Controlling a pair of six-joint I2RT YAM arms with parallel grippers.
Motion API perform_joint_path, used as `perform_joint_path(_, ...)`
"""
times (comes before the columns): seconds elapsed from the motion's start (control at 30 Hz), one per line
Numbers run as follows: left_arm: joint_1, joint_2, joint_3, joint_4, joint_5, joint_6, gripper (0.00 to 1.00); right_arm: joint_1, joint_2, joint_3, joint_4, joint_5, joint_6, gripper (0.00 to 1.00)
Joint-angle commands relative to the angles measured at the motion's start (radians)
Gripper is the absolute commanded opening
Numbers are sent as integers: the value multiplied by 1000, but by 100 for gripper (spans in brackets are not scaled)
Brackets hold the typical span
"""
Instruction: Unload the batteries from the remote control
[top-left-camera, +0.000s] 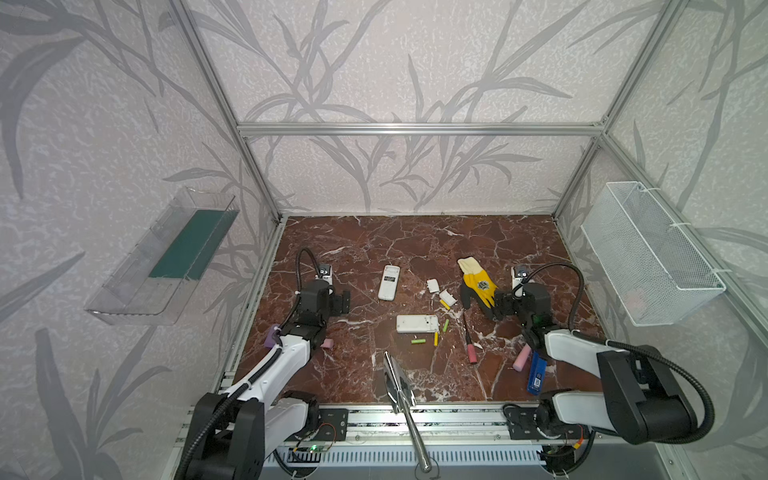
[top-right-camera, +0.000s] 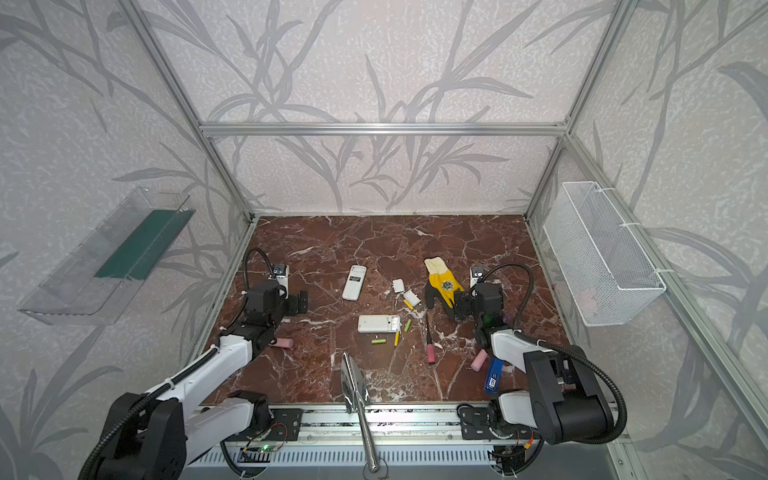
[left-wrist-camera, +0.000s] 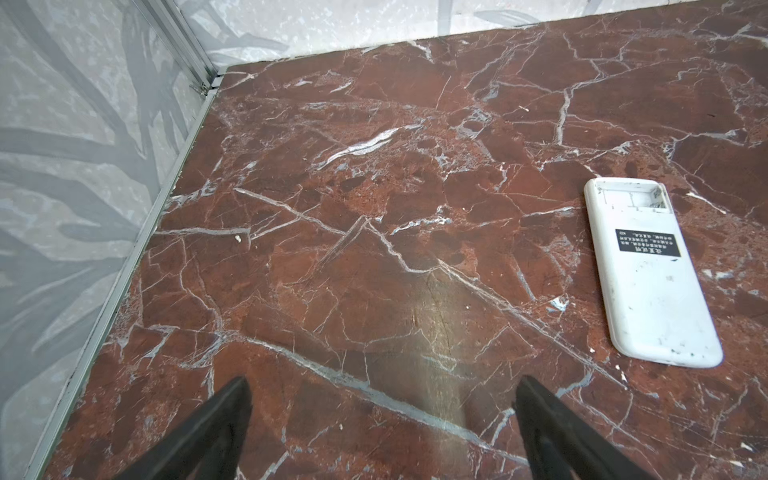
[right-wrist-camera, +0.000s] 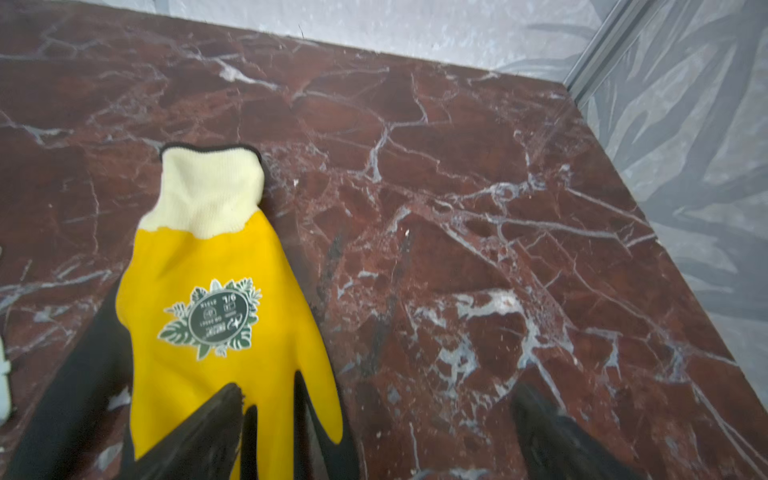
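Observation:
Two white remotes lie back-up on the marble, one (top-left-camera: 389, 282) (top-right-camera: 354, 282) toward the back, the other (top-left-camera: 417, 323) in front of it. The back remote's (left-wrist-camera: 652, 274) battery bay is uncovered and empty. Loose batteries lie beside the front remote: lime green ones (top-left-camera: 418, 341) (top-left-camera: 446, 325) and yellow ones (top-left-camera: 436, 338) (top-left-camera: 444, 304). My left gripper (top-left-camera: 343, 302) (left-wrist-camera: 383, 380) hovers open over bare marble, left of the back remote. My right gripper (top-left-camera: 500, 309) (right-wrist-camera: 377, 388) is open, one finger over a yellow glove (right-wrist-camera: 208, 311).
Two white covers (top-left-camera: 433, 285) (top-left-camera: 447, 296) lie right of the remotes. A pink-handled screwdriver (top-left-camera: 469, 345), pink cylinders (top-left-camera: 522, 358) (top-left-camera: 327, 343), a blue object (top-left-camera: 537, 374) and a metal trowel (top-left-camera: 399, 382) lie near the front. A wire basket (top-left-camera: 648, 253) hangs on the right wall.

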Motion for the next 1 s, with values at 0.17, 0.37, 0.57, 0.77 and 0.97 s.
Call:
perform_joint_path(0.17,30,21,-43,146,67,34,100,-49,130,-40,354,-155,1,99)
perform_joint_path(0.37,57,27,-91,261,103,66,100,-49,223,-71,511,-189,-23,99)
perform_joint_path(0.57,137,87,-142,446,184,59,100,-49,243,-21,450,-88,14,99)
perform_joint_path(0.77,200,194,-153,633,280,21,99,-48,248,-57,525,-75,17,99)
perform_joint_path(0.97,211,340,-150,825,329,18,99,-49,243,-28,460,-100,10,99)
